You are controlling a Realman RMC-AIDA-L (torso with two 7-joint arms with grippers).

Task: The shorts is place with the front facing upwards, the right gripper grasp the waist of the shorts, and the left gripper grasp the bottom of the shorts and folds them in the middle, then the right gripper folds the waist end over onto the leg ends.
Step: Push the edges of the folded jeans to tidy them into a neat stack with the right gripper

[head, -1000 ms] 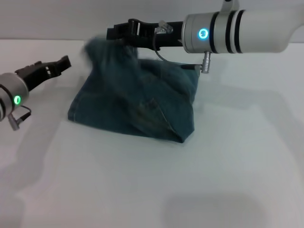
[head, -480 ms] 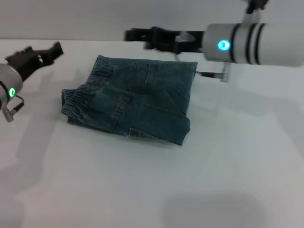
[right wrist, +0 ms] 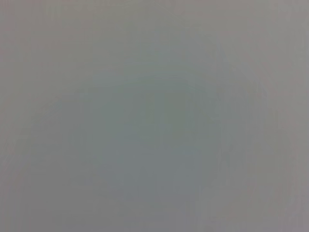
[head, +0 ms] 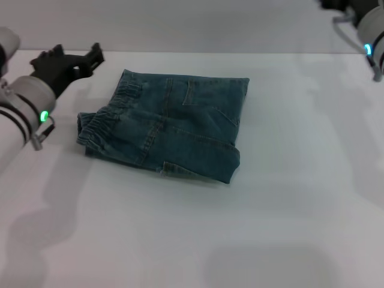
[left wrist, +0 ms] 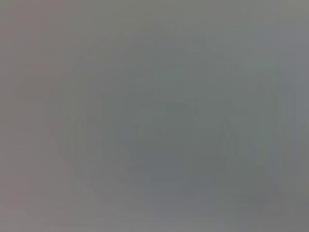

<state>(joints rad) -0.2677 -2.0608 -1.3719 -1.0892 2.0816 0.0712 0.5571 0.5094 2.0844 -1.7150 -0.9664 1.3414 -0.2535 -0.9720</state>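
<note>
Both folds look done: shorts (head: 165,129) sit as a compact bundle mid-surface (head: 180,240), waist end (head: 105,123) lying leftward. Left pincer (head: 75,60) hovers beside it, prongs spread, holding nothing. Right pincer's mostly out of frame, can't tell. Best just retreat without snagging denim.

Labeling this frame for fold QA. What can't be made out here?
- Right end effector: head view, cut off by the top right edge; only part of the arm shows.
- Leg ends: head view, buried under the folded shorts; the waist end lies on top at the robot's left.
- Both wrist views: flat grey blur, nothing identifiable.
</note>
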